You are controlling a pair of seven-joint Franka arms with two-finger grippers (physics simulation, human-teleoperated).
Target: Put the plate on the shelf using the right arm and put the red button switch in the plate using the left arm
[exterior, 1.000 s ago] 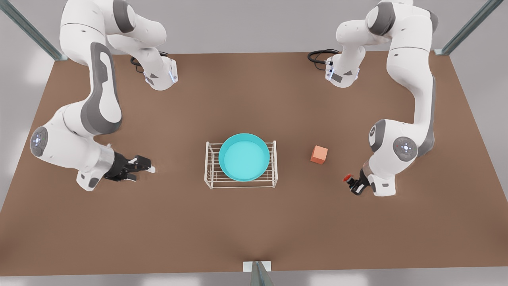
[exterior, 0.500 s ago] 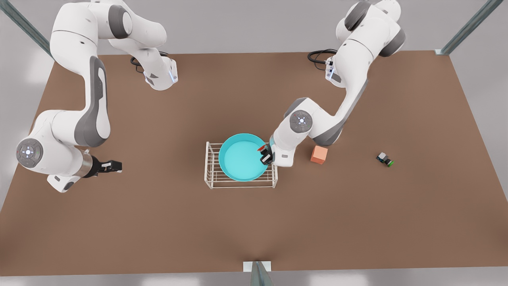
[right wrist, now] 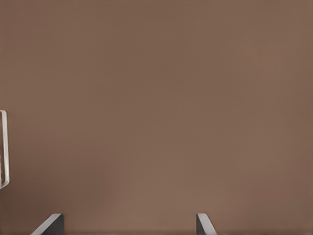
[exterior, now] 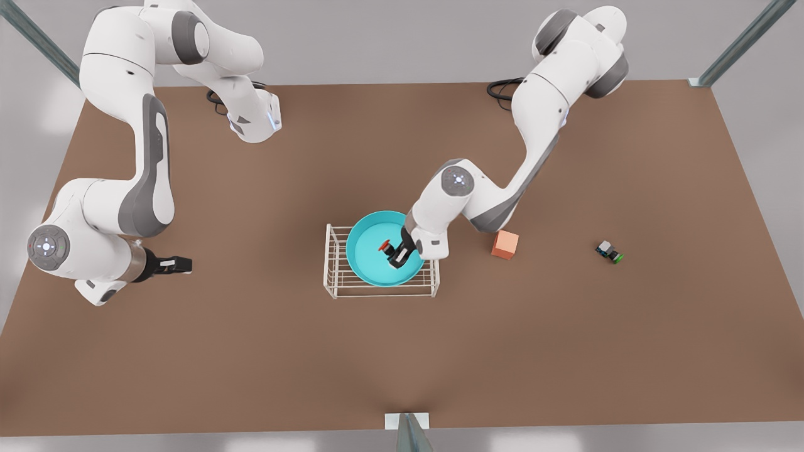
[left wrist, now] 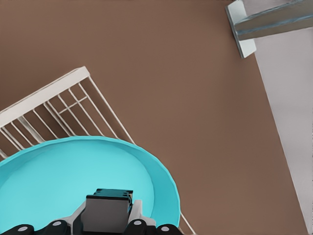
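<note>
Left gripper [exterior: 394,253] is over the plate [exterior: 370,254], fingers [exterior: 402,256] pinching the red button switch [exterior: 384,245]. In the front view the red cap sticks out past the fingertips toward the plate's middle, with the dark body caught between them. Left wrist view: the switch's grey-black body [left wrist: 108,209] sits between the finger bases, and the turquoise plate floor [left wrist: 49,181] lies directly beyond it. Can't tell whether the switch touches the plate or hangs just above it.

Plate rests on top of the shelf [exterior: 334,263], the white wire rack; its rim reaches from the rack's back bar almost to the front bar. The rack's bars [left wrist: 58,110] show past the plate rim in the left wrist view.

Right gripper [exterior: 179,264] waits well apart from the rack, on the front view's left, low over the tabletop [exterior: 251,351]. Right wrist view: fingers [right wrist: 51,224] spread wide with bare tabletop between them and one end of the rack [right wrist: 4,149] at the edge.

Orange cube [exterior: 505,244] is on the tabletop just beyond the left arm's wrist, away from the fingers. The green-capped switch [exterior: 609,252] lies farther out on the same side.
</note>
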